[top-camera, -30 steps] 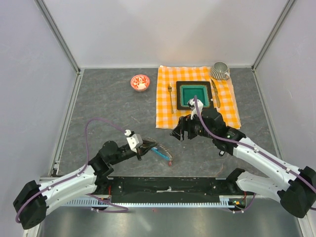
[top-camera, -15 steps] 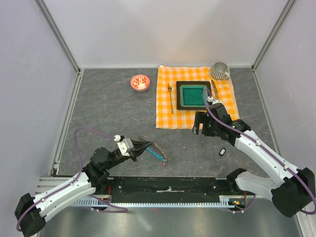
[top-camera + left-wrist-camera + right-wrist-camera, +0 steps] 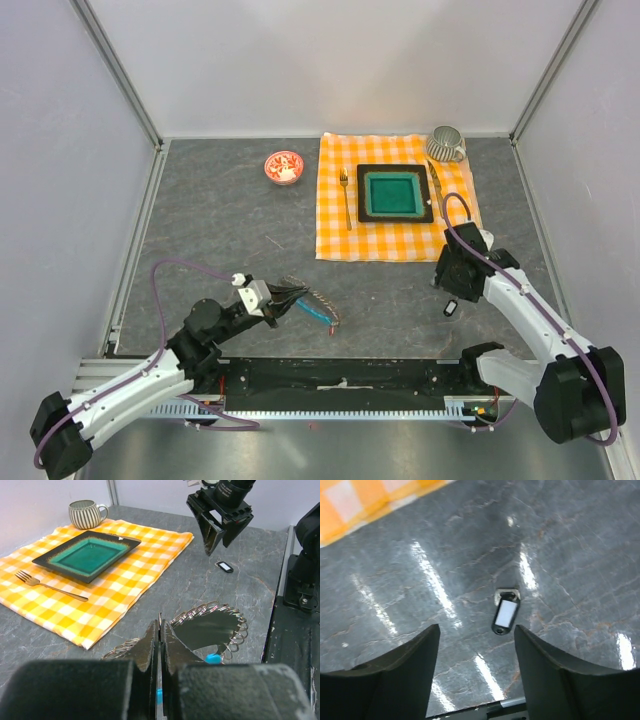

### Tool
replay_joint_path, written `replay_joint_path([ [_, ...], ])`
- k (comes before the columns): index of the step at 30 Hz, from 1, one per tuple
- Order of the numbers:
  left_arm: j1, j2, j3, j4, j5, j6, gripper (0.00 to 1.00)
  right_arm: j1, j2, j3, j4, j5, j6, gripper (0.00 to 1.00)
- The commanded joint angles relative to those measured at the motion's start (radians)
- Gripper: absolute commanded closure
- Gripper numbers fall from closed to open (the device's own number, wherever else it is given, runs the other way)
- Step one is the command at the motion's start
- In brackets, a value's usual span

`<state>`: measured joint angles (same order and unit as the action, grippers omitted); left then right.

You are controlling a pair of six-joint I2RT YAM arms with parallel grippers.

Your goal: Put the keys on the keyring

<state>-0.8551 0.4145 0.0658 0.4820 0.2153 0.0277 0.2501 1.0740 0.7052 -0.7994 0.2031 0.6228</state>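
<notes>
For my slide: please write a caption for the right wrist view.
Open right gripper hovers over a small black tag lying on the grey table.

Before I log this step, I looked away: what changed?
The right end effector swung rightward from beside the cloth, now open above the black key tag. The left end effector barely moved, still gripping the keyring. The plate, fork, mug and bowl stayed.

Left tool [image 3: 160,632] clamped, right tool [image 3: 476,632] spread

The table [image 3: 580,540] is glossy stone-look, the keyring [image 3: 236,629] shiny metal.
</notes>
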Motion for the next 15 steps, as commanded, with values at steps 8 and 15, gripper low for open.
replay_joint_path([
  [8,0.001,0.015,0.022,0.036,-0.007,0.029,0.98,-0.022,-0.040,-0.098,0.021,0.127,0.169,0.51],
  [15,-0.001,0.015,0.022,0.036,0.002,0.026,0.98,-0.023,-0.039,-0.162,0.107,0.182,0.210,0.66],
])
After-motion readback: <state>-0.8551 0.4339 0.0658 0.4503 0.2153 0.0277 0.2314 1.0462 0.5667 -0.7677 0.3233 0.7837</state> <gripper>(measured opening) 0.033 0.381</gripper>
